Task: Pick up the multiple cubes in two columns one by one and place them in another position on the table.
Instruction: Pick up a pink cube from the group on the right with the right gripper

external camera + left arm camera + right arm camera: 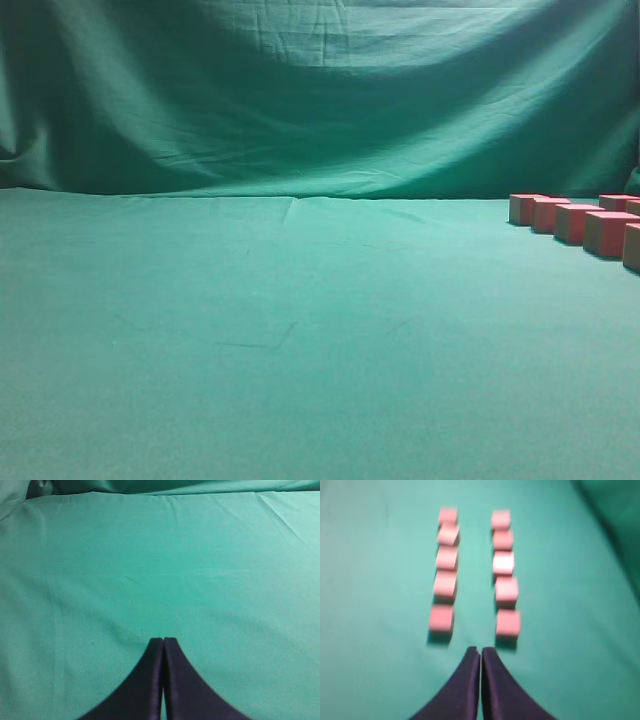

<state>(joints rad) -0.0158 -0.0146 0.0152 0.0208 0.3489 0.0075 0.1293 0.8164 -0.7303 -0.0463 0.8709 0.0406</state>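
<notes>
The cubes lie in two columns on the green table in the right wrist view, pink-topped, a left column and a right column of several each. My right gripper is shut and empty, just short of the gap between the two nearest cubes. In the exterior view several cubes show at the far right edge; neither arm appears there. My left gripper is shut with nothing in it, over bare green table.
A wrinkled green cloth backdrop rises behind the table. The table's cloth stretches wide to the left of the cubes. A fold of backdrop cloth lies at the upper right of the right wrist view.
</notes>
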